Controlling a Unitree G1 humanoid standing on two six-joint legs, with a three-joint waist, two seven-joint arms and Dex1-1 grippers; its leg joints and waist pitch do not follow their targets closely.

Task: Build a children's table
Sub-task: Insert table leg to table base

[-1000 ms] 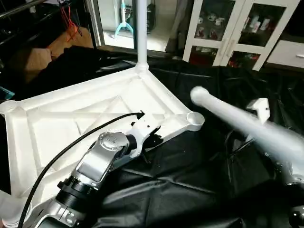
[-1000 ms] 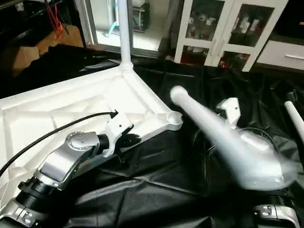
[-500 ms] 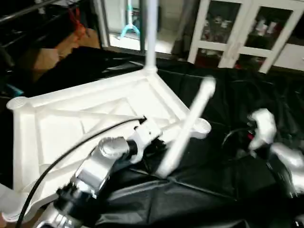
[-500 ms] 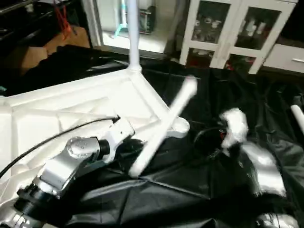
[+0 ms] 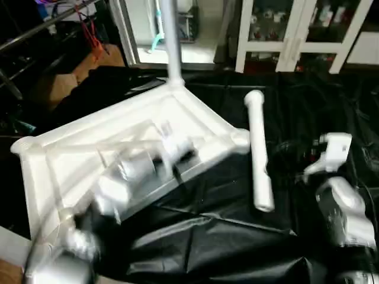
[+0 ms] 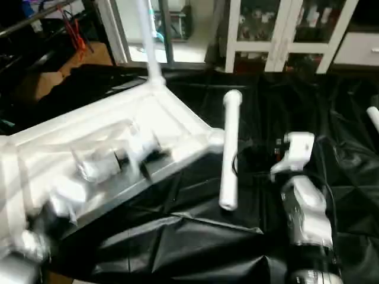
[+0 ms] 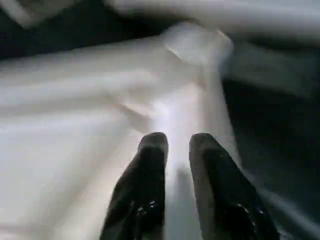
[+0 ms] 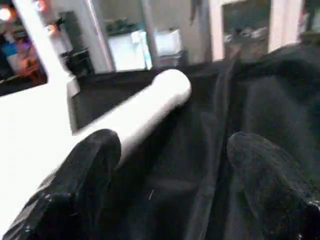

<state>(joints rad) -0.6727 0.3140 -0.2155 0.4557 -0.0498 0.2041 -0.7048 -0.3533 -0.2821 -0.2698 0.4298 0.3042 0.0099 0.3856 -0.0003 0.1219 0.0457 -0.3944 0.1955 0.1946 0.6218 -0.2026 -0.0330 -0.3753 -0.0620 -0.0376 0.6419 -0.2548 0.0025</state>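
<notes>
The white tabletop (image 5: pixel 71 160) lies underside up on the black cloth, with its ribs showing. One white leg (image 5: pixel 173 41) stands upright in its far corner socket. A second leg (image 5: pixel 259 154) lies loose on the cloth, just right of the empty near corner socket (image 5: pixel 240 138). My left arm (image 5: pixel 130 177) reaches over the tabletop's near edge. My left gripper (image 7: pixel 177 145) hovers above the white plastic, its fingers a narrow gap apart with nothing between them. To the right of the loose leg (image 8: pixel 145 110), my right gripper (image 8: pixel 175 150) stands wide open and empty.
Black cloth (image 5: pixel 225 236) covers the whole work surface. Another white leg (image 6: pixel 373 118) pokes in at the right edge. White glass-door cabinets (image 5: pixel 296 29) stand behind, and a cardboard box (image 5: pixel 53 83) sits at the back left.
My right gripper has let go of the leg, which now lies on the cloth, and that arm has drawn back. My left fingers have parted and the left arm is moving.
</notes>
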